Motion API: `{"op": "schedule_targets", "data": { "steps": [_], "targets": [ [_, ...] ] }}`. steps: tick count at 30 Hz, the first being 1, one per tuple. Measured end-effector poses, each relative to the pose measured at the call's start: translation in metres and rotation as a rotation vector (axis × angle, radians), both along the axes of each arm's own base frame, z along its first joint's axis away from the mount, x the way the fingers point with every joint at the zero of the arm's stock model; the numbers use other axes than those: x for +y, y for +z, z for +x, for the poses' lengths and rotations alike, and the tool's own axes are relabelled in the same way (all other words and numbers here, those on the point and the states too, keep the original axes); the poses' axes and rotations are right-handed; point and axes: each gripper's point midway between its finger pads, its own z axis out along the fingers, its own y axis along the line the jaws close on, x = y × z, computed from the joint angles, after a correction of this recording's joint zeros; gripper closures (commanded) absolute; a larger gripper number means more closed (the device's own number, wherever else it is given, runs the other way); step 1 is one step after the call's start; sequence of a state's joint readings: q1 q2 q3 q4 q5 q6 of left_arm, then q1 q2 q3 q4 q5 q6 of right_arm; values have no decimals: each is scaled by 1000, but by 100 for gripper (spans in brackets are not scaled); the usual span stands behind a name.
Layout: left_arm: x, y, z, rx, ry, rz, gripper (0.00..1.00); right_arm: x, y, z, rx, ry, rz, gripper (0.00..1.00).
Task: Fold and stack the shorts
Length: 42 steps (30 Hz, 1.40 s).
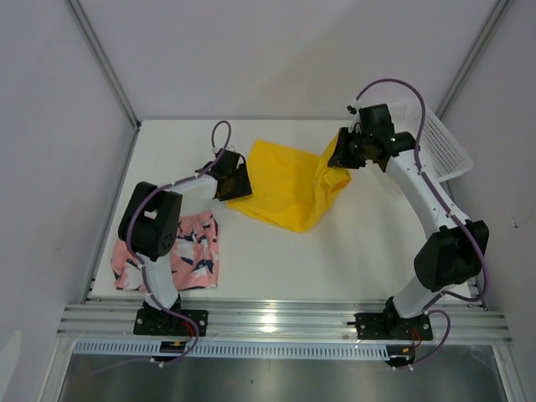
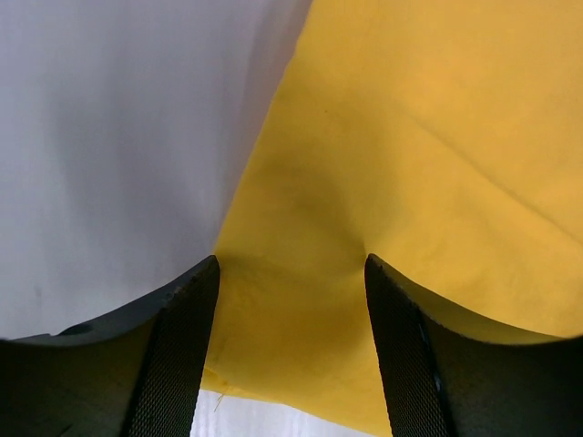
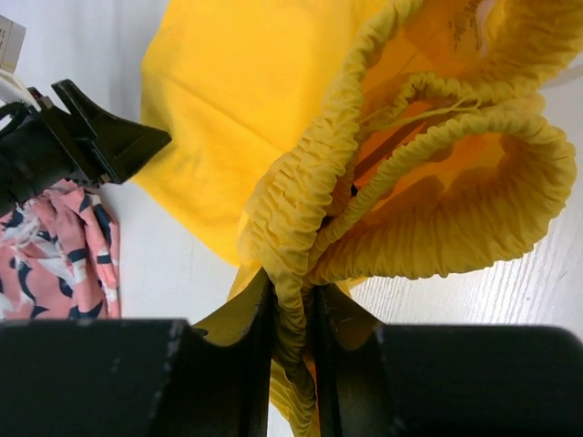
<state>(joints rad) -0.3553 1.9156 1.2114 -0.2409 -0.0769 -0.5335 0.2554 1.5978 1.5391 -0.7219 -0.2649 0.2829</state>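
The right gripper (image 3: 291, 293) pinched the yellow shorts (image 1: 285, 188) by the waistband (image 3: 290, 205). The left gripper (image 2: 291, 269) straddled their hem (image 2: 239, 238), jaws apart. A shallow bite could let it slip free.

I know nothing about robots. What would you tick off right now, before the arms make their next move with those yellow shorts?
1. Hold on the yellow shorts: ok, the right gripper is shut on the elastic waistband.
2. Fabric under the left gripper: ok, a yellow edge lies between its open jaws, not yet pinched.
3. Yellow shorts lying flat: not ok, bunched at the waistband end.
4. The pink shorts out of the way: ok, lying apart at the near left.
5. The basket clear of the fabric: ok, at the far right, not touching it.
6. How many layers the left gripper would catch: cannot tell.
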Motion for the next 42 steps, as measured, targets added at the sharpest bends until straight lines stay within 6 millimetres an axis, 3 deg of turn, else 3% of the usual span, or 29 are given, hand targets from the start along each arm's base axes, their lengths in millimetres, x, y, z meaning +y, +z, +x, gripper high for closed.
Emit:
{"op": "schedule_targets", "data": {
  "steps": [7,10,13,17,21,24,35,42],
  "targets": [
    [-39,1,-32,-43,-76,-44,32,44,23,11,-39,88,-141,100],
    [-44,1,-42,-54,-84,-62,32,71,27,19,-58,131,-198,100],
    [-45,2,-47,-60,-81,-81,32,92,11,22,-39,169,-273,99],
    [-44,2,-56,-61,-81,-99,32,113,-37,22,42,220,-401,98],
    [-43,2,-59,-59,-85,-104,32,124,-83,13,129,280,-505,96],
    [-44,2,-60,-63,-87,-110,32,132,-102,8,164,311,-552,94],
    [-47,3,-69,-64,-97,-152,32,153,-116,10,160,287,-545,90],
    [-56,3,-74,-73,-118,-166,32,150,-116,14,159,228,-550,90]
  ]
}}
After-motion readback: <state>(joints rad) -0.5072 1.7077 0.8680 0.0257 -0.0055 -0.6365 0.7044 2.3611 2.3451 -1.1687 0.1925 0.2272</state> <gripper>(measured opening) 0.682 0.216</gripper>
